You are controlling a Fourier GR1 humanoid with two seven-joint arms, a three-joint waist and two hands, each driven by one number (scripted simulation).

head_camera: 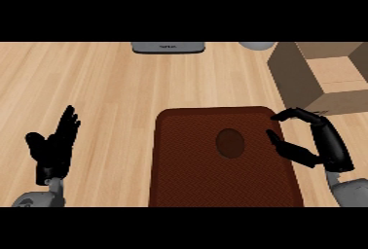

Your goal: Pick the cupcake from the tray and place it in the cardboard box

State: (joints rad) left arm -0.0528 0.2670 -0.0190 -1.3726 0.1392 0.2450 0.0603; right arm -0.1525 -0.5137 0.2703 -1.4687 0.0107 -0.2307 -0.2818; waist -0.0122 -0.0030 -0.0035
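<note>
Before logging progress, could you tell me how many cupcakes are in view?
1: the cupcake sits on the tray, right of its centre, left of the right hand. The box interior is only partly visible.

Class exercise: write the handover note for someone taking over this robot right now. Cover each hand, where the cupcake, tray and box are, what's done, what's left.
Left hand: open, resting at the left, fingers up.
Right hand: half closed, fingers curled towards the thumb, at the tray's right edge, holding nothing.
Cupcake: on the tray, right of centre.
Cardboard box: open, far right.
Done: nothing picked.
Left: grasp cupcake, lift, place in box.
</note>
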